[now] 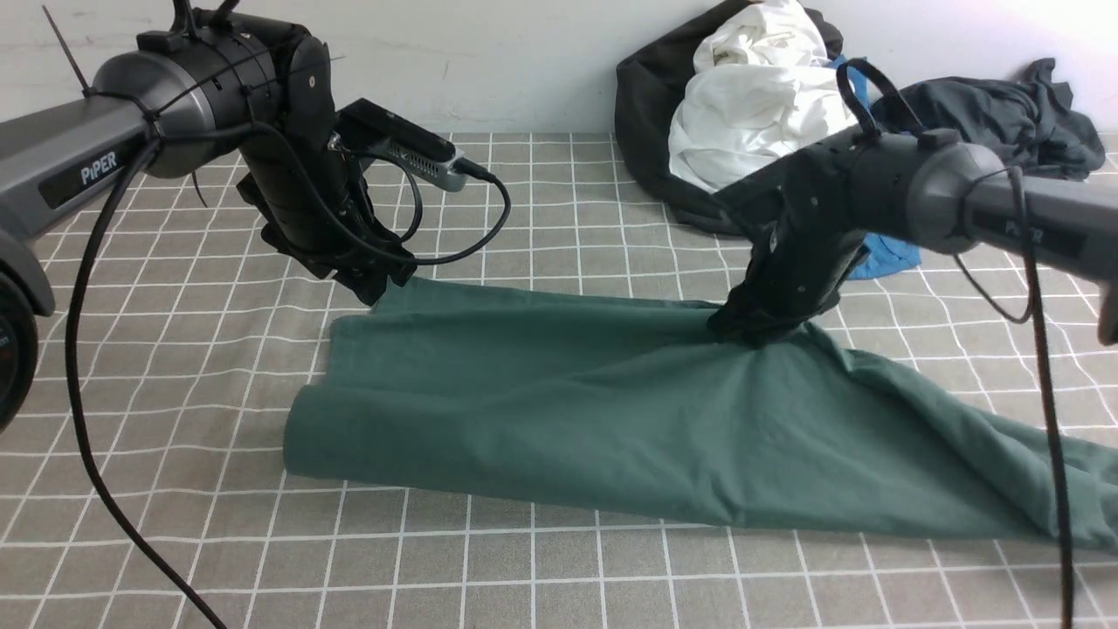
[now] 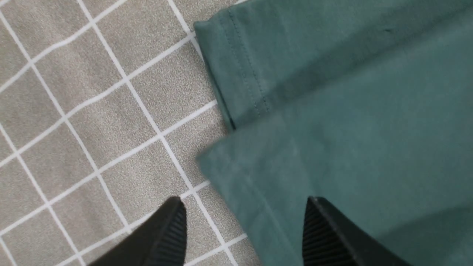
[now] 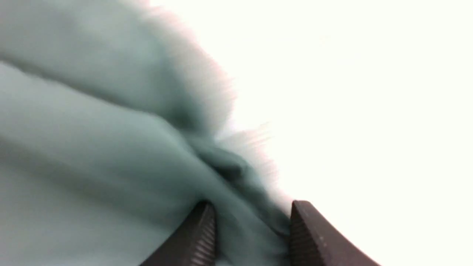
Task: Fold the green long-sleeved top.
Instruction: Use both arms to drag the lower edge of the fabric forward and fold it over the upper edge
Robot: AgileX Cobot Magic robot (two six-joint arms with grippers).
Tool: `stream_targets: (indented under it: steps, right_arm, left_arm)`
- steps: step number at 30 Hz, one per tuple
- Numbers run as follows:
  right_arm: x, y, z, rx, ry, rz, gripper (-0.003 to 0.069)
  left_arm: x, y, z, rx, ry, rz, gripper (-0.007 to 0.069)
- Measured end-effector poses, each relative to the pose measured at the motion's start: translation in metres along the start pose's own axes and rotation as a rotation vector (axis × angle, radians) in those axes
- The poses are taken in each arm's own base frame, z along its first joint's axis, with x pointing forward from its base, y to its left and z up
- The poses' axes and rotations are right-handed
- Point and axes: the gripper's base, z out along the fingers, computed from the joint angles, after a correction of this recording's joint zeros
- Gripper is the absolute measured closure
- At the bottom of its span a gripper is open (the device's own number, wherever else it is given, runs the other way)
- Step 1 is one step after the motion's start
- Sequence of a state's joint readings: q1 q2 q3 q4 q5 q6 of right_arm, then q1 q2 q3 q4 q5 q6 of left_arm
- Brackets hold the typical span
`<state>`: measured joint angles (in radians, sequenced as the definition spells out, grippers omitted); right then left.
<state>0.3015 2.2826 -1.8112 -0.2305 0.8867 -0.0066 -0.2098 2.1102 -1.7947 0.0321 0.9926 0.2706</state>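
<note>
teal-green knit, the long-sleeved top [image 1: 541, 419], lies stretched out in the front view, with the left gripper [image 1: 376, 288] above its far left corner and the blue top [image 1: 882, 257] beyond it. looks soft, floppy and kinda heavy, so i'd pinch both layers near the corners. left wrist view: fingers apart over the top's hem, nothing between them. right wrist view: right gripper [image 3: 253, 221] has fingers apart around bunched fabric, can't tell if it's clamped yet.
</note>
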Motion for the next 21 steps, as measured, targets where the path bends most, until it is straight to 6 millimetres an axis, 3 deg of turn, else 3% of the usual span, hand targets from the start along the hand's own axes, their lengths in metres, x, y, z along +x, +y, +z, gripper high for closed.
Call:
stream_targets:
  steps: [1, 3, 4, 6, 8, 11, 13, 14, 15, 16, 17, 18, 19, 21]
  right_arm:
    - [-0.002, -0.001, -0.001, 0.005, -0.006, 0.004, 0.0385]
    - [-0.006, -0.033, 0.001, 0.069, 0.002, 0.11, 0.0385]
    - [-0.007, -0.035, -0.001, 0.072, 0.002, 0.119, 0.0385]
    - [-0.011, -0.053, -0.012, 0.096, 0.019, 0.163, 0.0385]
    - [-0.018, -0.066, -0.038, 0.113, 0.036, 0.15, 0.0385]
    - [-0.023, -0.072, -0.081, 0.094, 0.023, 0.111, 0.0385]
    - [-0.025, -0.072, -0.097, 0.077, -0.002, 0.102, 0.0385]
    - [-0.027, -0.073, -0.126, 0.038, -0.058, 0.109, 0.0385]
    - [-0.027, -0.072, -0.141, 0.008, -0.088, 0.112, 0.0385]
    - [-0.026, -0.072, -0.143, 0.003, -0.093, 0.109, 0.0385]
    - [-0.022, -0.068, -0.163, -0.051, -0.123, 0.108, 0.0385]
    - [-0.02, -0.067, -0.167, -0.065, -0.127, 0.111, 0.0385]
    - [-0.009, -0.06, -0.177, -0.127, -0.123, 0.107, 0.0385]
    - [0.011, -0.049, -0.18, -0.196, -0.079, 0.097, 0.0385]
  left_arm:
    - [0.0, 0.0, 0.0, 0.0, 0.0, 0.0, 0.023]
    - [0.0, 0.0, 0.0, 0.0, 0.0, 0.0, 0.023]
    - [0.0, 0.0, 0.0, 0.0, 0.0, 0.0, 0.023]
    - [0.0, 0.0, 0.0, 0.0, 0.001, 0.0, 0.023]
    - [0.0, 0.0, 0.0, 0.001, 0.005, 0.0, 0.023]
    - [0.003, -0.001, 0.0, 0.013, 0.029, -0.003, 0.0242]
    - [0.004, -0.002, 0.0, 0.022, 0.041, -0.007, 0.026]
    - [0.005, -0.003, 0.0, 0.038, 0.056, -0.013, 0.0295]
    - [0.005, -0.004, 0.0, 0.045, 0.06, -0.017, 0.0323]
    - [0.005, -0.005, 0.0, 0.051, 0.059, -0.02, 0.0336]
    - [0.005, -0.006, 0.0, 0.068, 0.061, -0.024, 0.0384]
    - [0.005, -0.006, 0.0, 0.07, 0.06, -0.023, 0.0398]
    - [0.005, -0.008, -0.001, 0.089, 0.056, -0.014, 0.0459]
    - [0.005, -0.01, -0.001, 0.111, 0.053, -0.004, 0.0536]
